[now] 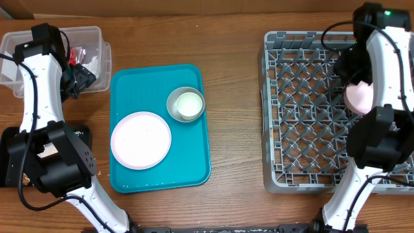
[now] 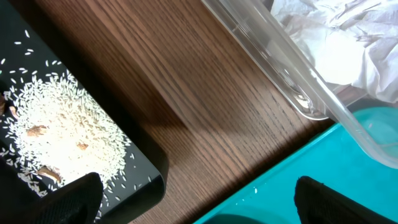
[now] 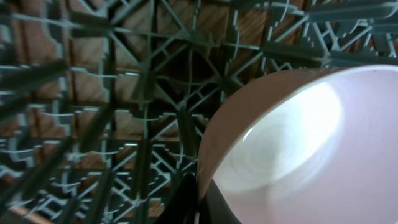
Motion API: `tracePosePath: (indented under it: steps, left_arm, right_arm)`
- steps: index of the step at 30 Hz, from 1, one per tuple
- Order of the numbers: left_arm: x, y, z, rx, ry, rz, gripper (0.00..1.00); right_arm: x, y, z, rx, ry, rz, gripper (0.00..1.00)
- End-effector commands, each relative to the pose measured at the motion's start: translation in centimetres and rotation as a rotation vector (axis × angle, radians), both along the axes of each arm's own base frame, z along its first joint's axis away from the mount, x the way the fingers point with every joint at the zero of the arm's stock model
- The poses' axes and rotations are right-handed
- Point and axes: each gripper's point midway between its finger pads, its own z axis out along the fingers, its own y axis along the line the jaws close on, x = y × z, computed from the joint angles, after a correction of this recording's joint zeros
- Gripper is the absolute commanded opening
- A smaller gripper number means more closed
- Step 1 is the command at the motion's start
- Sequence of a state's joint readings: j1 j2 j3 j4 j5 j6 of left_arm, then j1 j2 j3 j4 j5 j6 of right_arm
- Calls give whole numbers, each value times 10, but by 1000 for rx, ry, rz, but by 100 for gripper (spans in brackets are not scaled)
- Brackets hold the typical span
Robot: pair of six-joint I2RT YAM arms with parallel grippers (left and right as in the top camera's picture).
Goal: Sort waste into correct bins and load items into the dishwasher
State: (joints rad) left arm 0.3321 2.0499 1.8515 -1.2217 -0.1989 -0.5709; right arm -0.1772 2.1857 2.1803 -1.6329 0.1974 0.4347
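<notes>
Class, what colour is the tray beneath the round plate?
The tray is teal, clearest in the overhead view.

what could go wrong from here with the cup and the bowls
1. The right gripper seems to pinch the small cup only by its rim over the dish rack; it could slip or land tilted between pegs.
2. The white bowl sits inside the grey bowl on the teal tray; lifting one may drag both.

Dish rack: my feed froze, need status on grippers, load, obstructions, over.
Left gripper open, empty, beside clear tub. Right gripper shut on small cup, at dish rack. No obstruction visible in rack.
</notes>
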Motion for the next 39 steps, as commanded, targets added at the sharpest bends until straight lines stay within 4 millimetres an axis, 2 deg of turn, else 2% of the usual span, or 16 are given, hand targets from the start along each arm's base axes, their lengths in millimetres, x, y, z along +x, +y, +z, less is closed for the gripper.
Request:
tracePosePath:
  steps: [1, 3, 7, 11, 13, 18, 21, 24, 32, 36, 39]
  left_arm:
    - [-2, 2, -1, 4, 2, 18, 100]
    - [-2, 2, -1, 4, 2, 18, 100]
    - [-2, 2, -1, 4, 2, 18, 100]
    - [-2, 2, -1, 4, 2, 18, 100]
    - [-2, 2, -1, 4, 2, 18, 100]
    - [-2, 2, -1, 4, 2, 18, 100]
    - [-2, 2, -1, 4, 2, 18, 100]
    - [-2, 2, -1, 4, 2, 18, 100]
    - [-2, 2, -1, 4, 2, 18, 100]
    - [-2, 2, -1, 4, 2, 18, 100]
    - [-2, 2, -1, 4, 2, 18, 100]
  right_arm:
    - [17, 8, 47, 65, -151, 14, 4]
    - [26, 20, 68, 168, -234, 89, 4]
    - [36, 60, 106, 557, -437, 282, 4]
    - [34, 70, 118, 846, -552, 328, 4]
    - [30, 73, 109, 956, -550, 299, 4]
    - [8, 78, 62, 1123, -437, 178, 4]
    - [-2, 82, 46, 1211, -433, 154, 4]
    - [-8, 75, 39, 1236, -437, 121, 4]
    - [-19, 27, 32, 1183, -469, 10, 4]
    - [-31, 6, 20, 1112, -408, -64, 6]
    - [-39, -5, 21, 1065, -388, -106, 8]
